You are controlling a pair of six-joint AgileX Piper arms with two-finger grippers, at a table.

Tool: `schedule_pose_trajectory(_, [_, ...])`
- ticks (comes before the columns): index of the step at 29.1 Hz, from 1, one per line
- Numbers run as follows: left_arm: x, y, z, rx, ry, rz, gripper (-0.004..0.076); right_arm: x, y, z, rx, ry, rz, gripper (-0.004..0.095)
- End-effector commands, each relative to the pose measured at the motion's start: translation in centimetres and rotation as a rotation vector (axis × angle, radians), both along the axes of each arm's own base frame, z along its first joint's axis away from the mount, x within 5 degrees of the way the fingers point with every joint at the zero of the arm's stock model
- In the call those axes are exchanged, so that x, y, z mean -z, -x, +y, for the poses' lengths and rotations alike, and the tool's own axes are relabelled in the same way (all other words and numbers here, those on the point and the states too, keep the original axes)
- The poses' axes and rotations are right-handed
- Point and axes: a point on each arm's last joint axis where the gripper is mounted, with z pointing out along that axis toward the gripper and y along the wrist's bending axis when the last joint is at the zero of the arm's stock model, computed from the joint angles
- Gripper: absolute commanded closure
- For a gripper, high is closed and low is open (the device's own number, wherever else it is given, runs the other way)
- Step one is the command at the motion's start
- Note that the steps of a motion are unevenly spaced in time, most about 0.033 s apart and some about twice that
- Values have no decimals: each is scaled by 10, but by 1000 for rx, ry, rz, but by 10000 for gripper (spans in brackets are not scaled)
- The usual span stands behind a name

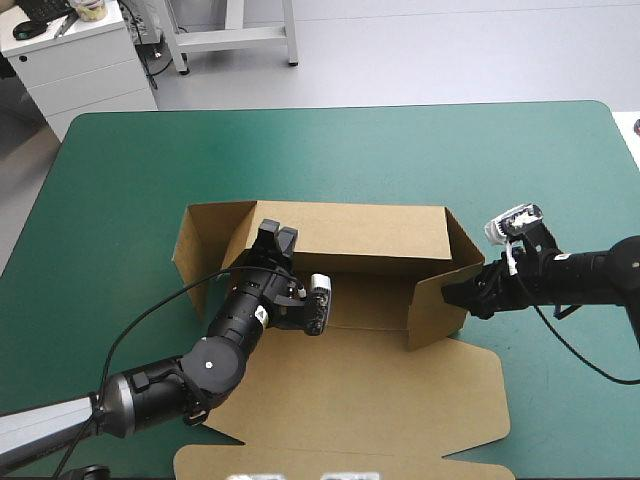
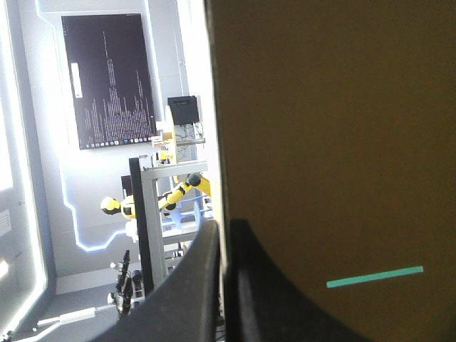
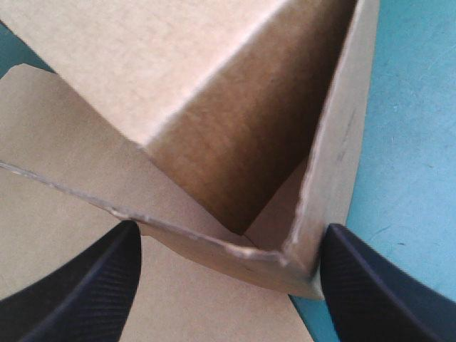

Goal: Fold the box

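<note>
Left gripper [image 1: 277,238]: pinched on the back wall [image 1: 365,232] of the brown box [image 1: 380,390]. Right gripper [image 1: 456,292]: spread wide astride the right flap [image 1: 437,310] corner. Surface [image 1: 330,150]: teal-green cover.

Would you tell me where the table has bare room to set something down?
Bare: the teal-green cover between the box and the far edge, and left of the box. Crowded: mid-table, left hand and right hand at the box.
</note>
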Motion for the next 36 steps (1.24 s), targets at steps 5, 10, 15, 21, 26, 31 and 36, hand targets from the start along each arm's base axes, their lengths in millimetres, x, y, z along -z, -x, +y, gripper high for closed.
schedule_pose_trajectory(5, [-18, 0, 2, -36, 125, -39, 734, 5, 22, 21, 128, -1, -235, 248])
schedule_pose_trajectory(10, [-18, 0, 2, -32, 121, -46, 734, 13, 27, 31, 198, 3, -310, 248])
schedule_pose_trajectory(15, [-19, 0, 2, -28, 118, -53, 734, 22, 21, 46, 177, 8, -308, 248])
schedule_pose_trajectory(21, [-23, 0, 0, -13, 110, -84, 734, 27, 11, 61, 233, -10, -332, 281])
schedule_pose_trajectory(26, [-23, 0, 0, -14, 115, -82, 734, 24, 9, 62, 271, -28, -360, 545])
schedule_pose_trajectory(31, [-23, 0, 0, -14, 115, -82, 734, 24, 9, 62, 268, -25, -362, 920])
schedule_pose_trajectory(36, [-23, 0, 0, -11, 120, -78, 734, 24, 9, 62, 270, -25, -364, 919])
